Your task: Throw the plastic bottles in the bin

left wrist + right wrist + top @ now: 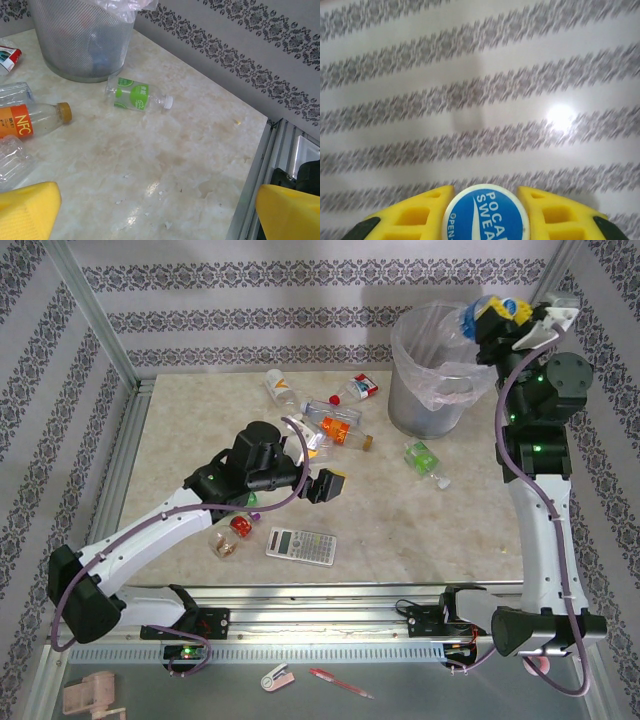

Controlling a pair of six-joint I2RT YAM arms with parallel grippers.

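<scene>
Marble tabletop (400, 530) within wallpapered walls (300, 300): bag-lined bin (415, 405) at 1 o'clock, contents indistinct; right gripper (495, 316) clamped on blue-capped bottle (486, 214) above its 2 o'clock rim; left gripper (328, 485) spread, empty, centre; green-label bottle (425, 460) at the bin's 6 o'clock.

a lab test cell: aluminium frame (95, 335), wallpapered panels (300, 300), bench-bolted arms.
</scene>
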